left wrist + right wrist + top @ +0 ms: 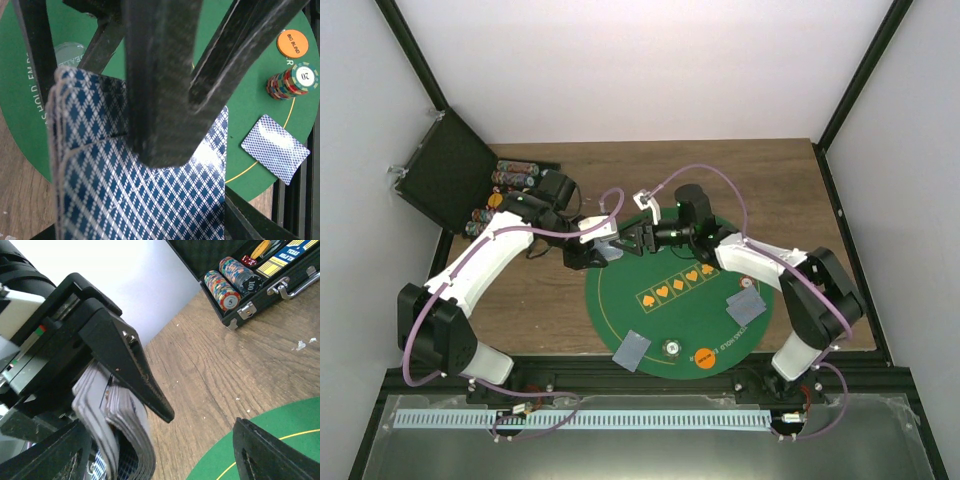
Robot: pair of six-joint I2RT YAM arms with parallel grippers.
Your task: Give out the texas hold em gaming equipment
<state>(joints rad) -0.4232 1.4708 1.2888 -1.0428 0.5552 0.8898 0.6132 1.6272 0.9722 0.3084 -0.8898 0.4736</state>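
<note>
Currently deck of playing cards [150,190] being clamped by left gripper [592,252] over green mat [660,310] edge, free end being pointed at right gripper [638,240], jaws being held apart; deck's lower end being cropped, long axis unclear.

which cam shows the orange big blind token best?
Left wrist. The orange token lies unobstructed on the green mat, close enough to read BIG BLIND. Top external shows it only as a small orange disc at the mat's near edge, lettering unreadable. Right wrist doesn't show it.
</note>
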